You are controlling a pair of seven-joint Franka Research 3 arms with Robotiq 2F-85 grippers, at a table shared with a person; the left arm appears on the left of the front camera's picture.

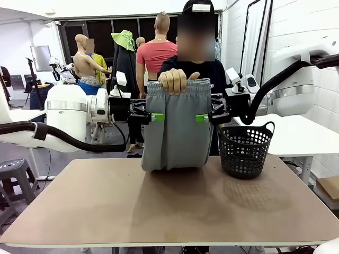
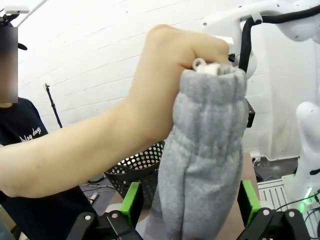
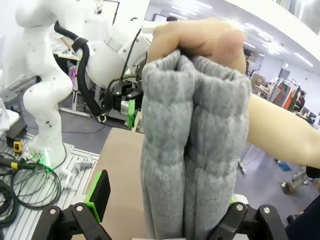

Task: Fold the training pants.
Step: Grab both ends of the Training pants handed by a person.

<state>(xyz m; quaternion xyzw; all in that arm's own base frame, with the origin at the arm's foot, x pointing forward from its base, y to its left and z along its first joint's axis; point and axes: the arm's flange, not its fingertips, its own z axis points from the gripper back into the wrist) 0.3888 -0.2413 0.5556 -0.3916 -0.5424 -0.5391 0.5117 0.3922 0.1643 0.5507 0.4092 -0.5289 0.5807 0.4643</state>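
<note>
A person's hand (image 1: 172, 81) dangles the grey training pants (image 1: 175, 132) between the wide-open left claw (image 1: 154, 117) and right claw (image 1: 203, 118), each straddling a side edge; both should pinch together, level, catching every layer of cloth.

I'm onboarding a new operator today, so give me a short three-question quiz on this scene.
1. True or false: the left claw and the right claw stand open, one at each side of the training pants.
2. What holds the pants up by the waistband? A) a hook B) the person's hand C) a clamp
3. What stands on the table at the robot's right of the pants?
Key: 1 true; 2 B; 3 the black mesh basket.
</note>
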